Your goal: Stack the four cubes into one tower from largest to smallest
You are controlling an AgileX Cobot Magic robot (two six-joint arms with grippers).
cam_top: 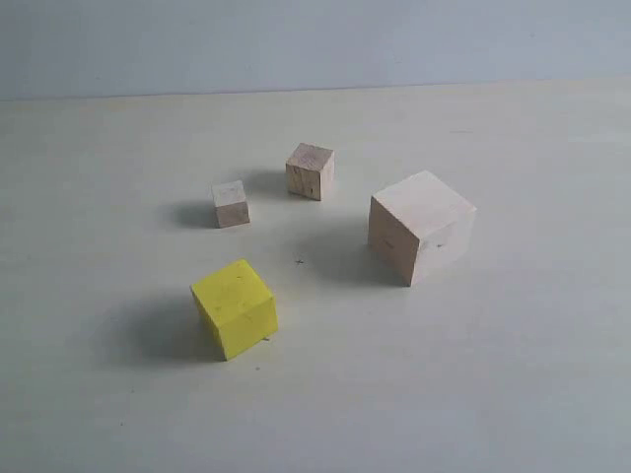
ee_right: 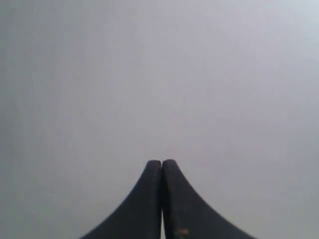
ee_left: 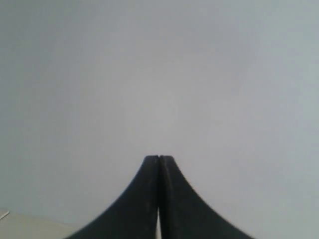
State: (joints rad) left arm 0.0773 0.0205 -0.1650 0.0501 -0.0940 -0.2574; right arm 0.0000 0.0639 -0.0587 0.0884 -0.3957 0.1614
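End effectors [ee_left: 158, 159] [ee_right: 162, 163] closed, pale matte tabletop [cam_top: 493, 394], plain grey wall [cam_top: 315, 39] behind

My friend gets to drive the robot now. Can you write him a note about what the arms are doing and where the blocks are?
Arms: the left end effector is shut and empty. The right end effector is shut and empty. Neither shows in the exterior view.
Blocks: all four sit apart on the table. The large cube is on the right and the yellow cube is front left. The smallest cube is behind the yellow one, and the small cube is farthest back.
Done: nothing stacked.
Left: yellow onto large, then small, then smallest.
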